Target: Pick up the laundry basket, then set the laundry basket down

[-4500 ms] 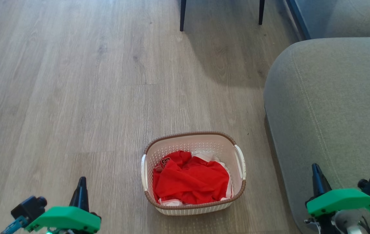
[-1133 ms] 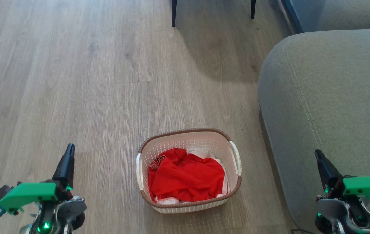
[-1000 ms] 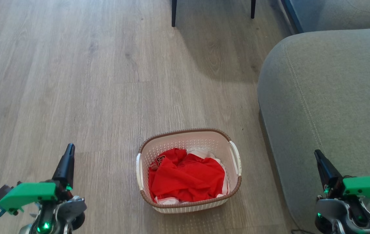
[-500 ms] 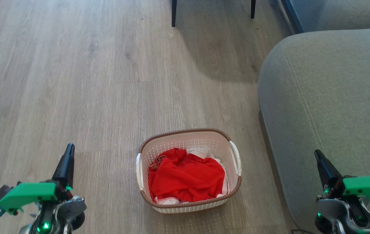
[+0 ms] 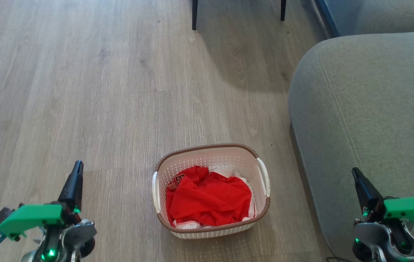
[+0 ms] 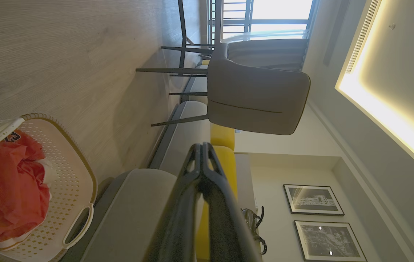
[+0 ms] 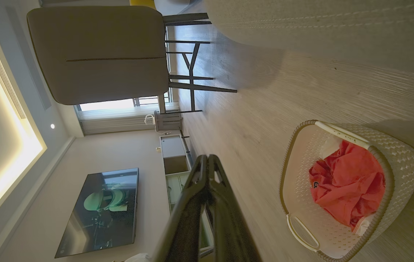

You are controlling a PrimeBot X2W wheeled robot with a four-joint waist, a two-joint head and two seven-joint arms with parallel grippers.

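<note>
The cream-white perforated laundry basket (image 5: 210, 153) with a brown woven-look rim and two white side handles stands on the wood floor, low in the middle of the head view, holding red and white clothes (image 5: 209, 198). The basket (image 6: 67, 171) appears at the lower left of the left wrist view, and the basket (image 7: 399, 160) lies at the right of the right wrist view. My left gripper (image 5: 78, 165) is shut and empty, well to the basket's left. My right gripper (image 5: 354, 171) is shut and empty, off to the basket's right, in front of the sofa. Both sets of fingers are pressed together, left gripper (image 6: 202, 146) and right gripper (image 7: 207, 157).
A grey sofa (image 5: 366, 109) stands close along the basket's right side. Dark chair legs (image 5: 194, 14) stand on the floor at the far top, belonging to a grey chair (image 6: 257, 98). Open wood floor (image 5: 83, 91) stretches to the left and ahead.
Since 4.5 s ago both arms have turned at the wrist and both grippers have risen higher in the head view, which shifted slightly. Over the last second nothing has moved.
</note>
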